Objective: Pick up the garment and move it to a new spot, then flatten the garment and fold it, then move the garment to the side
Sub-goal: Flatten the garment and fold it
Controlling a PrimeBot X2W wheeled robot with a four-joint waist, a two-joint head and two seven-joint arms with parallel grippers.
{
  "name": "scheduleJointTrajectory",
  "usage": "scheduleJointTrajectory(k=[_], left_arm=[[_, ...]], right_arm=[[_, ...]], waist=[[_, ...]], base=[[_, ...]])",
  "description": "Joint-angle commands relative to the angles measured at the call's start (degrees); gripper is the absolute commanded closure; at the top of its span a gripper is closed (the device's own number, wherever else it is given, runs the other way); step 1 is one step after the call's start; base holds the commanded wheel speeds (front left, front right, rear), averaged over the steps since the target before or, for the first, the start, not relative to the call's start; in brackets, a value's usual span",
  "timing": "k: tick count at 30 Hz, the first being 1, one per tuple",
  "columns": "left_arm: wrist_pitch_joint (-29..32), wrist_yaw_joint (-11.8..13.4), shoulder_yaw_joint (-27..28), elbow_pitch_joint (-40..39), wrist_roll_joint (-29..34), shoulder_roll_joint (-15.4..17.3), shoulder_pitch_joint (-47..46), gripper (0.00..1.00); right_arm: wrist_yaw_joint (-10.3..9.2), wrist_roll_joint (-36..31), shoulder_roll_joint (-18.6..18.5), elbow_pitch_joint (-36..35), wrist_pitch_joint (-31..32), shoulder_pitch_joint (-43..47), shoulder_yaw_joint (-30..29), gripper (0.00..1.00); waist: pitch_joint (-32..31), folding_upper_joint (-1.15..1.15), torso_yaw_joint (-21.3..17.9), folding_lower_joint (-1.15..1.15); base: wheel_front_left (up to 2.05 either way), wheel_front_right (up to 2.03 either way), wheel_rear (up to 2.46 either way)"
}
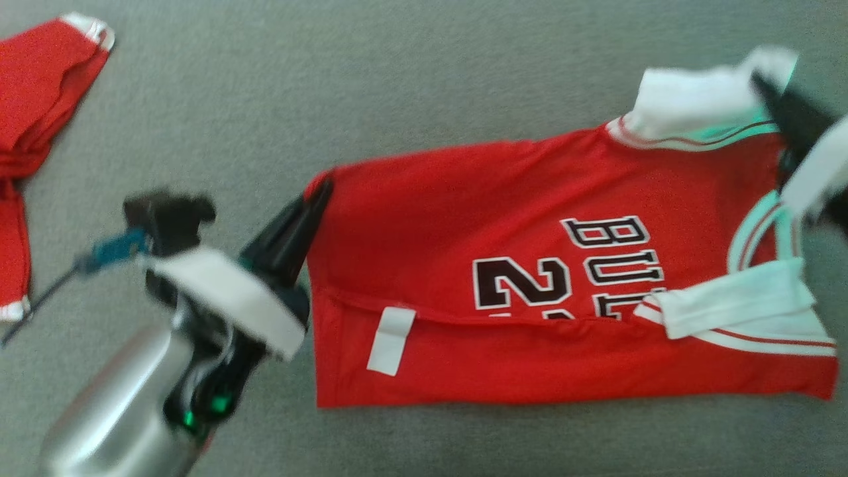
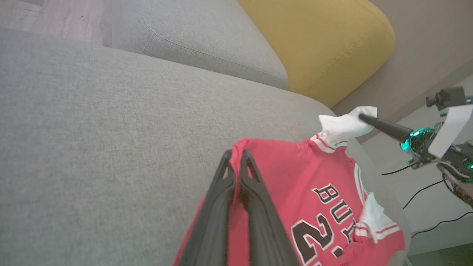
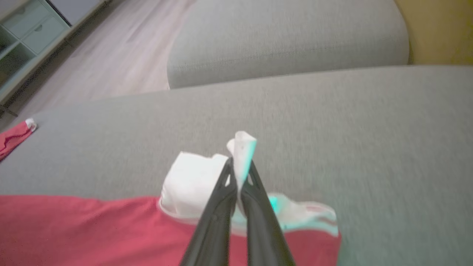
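Note:
The garment (image 1: 530, 298) is a red jersey with white sleeves and black lettering, spread across the grey sofa seat (image 1: 397, 86). My left gripper (image 1: 321, 189) is shut on the garment's red hem corner at its far left; the left wrist view shows the fingers (image 2: 236, 153) pinching that corner of the garment (image 2: 295, 173). My right gripper (image 1: 762, 83) is shut on the white sleeve at the top right, seen closely as the right gripper (image 3: 239, 164) pinching white cloth (image 3: 190, 181). The garment's top edge runs taut between both grippers. Its lower edge is folded over.
Another red garment (image 1: 40, 93) lies at the seat's far left. A yellow cushion (image 2: 325, 44) and a grey cushion (image 2: 199, 40) stand behind the seat. Beyond the sofa lie wooden floor (image 3: 122, 48), a cabinet (image 3: 26, 33) and cables (image 2: 425, 192).

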Motion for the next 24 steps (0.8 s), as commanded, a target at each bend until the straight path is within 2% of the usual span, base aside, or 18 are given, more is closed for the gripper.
scheduleJointTrajectory(k=[1,6,9,16,17,18,22,24], left_arm=[[-1.1,0.8,3.3,-3.2,-0.3,3.0,0.9,1.00],[-3.7,3.6,4.4,-7.5,-1.7,5.6,10.5,1.00],[-4.7,4.3,4.3,-9.2,-2.5,6.2,14.6,1.00],[-6.0,5.7,2.5,-8.1,-0.6,6.9,19.0,1.00],[-6.5,6.4,2.7,-7.5,-0.4,6.6,19.3,0.60],[-6.9,7.0,2.6,-6.8,0.3,6.5,19.4,0.00],[-10.1,11.7,2.6,-3.0,6.0,7.0,19.9,0.00],[-14.1,14.3,3.6,-2.0,8.2,5.8,20.7,0.00]], right_arm=[[0.43,0.7,-1.4,-4.1,0.3,3.0,-0.4,1.00],[0.43,0.3,-0.7,-11.6,2.0,14.0,-2.8,1.00],[0.43,-0.4,0.3,-14.4,2.8,18.9,-4.2,1.00],[0.43,-4.4,1.9,-15.6,4.4,24.3,-4.4,0.99],[0.43,-5.5,1.7,-15.6,4.5,24.6,-4.0,0.35],[0.43,-6.4,1.6,-15.4,4.7,25.0,-3.8,0.00],[0.43,-5.7,3.1,-15.1,6.3,25.7,-4.1,0.00],[0.43,-6.1,4.4,-14.5,6.5,25.5,-6.0,0.00]], waist=[[-2.1,0.00,-1.9,0.00],[-4.3,0.00,-4.1,0.00],[-4.8,0.00,-5.0,0.00],[-5.3,0.00,-6.1,0.00],[-5.4,0.00,-6.2,0.00],[-5.5,0.00,-6.2,0.00],[-6.1,0.00,-6.3,0.00],[-6.2,0.00,-6.4,0.00]], base=[[0.00,0.00,0.00],[0.00,0.00,0.00],[0.00,0.00,0.00],[0.00,0.00,0.00],[0.00,0.00,0.00],[0.00,0.00,0.00],[0.00,0.00,0.00],[0.00,0.00,0.00]])
